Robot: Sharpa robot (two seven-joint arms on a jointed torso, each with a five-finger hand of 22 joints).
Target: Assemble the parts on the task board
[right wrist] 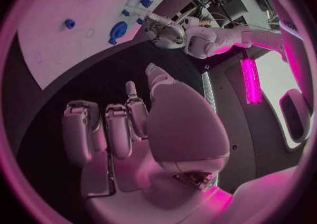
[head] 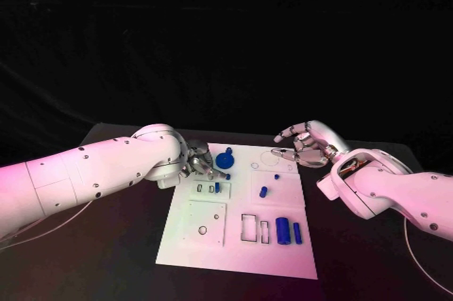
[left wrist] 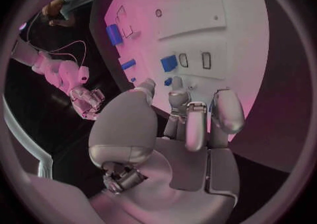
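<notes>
Task board on the black tabletop [head: 113, 262]

The white task board [head: 189, 248] carries blue parts: a round one [head: 224, 160] far left, two cylinders [head: 288, 231] near right. Left hand [head: 199, 162] hovers over the board's far-left edge, fingers loosely curled, empty; right hand [head: 306, 146] hovers spread, empty.

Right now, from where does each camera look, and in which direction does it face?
Head view: sits on the robot's head, looks down at the task board; both white arms come in, left hand at the board's far left edge, right hand above its far right corner.
Left wrist view: sits behind the left hand, faces along its fingers over the board.
Right wrist view: sits behind the right hand, faces across the board's edge toward the left hand.
Shared: all three show the board; the head and right wrist views also show the round blue part.
</notes>
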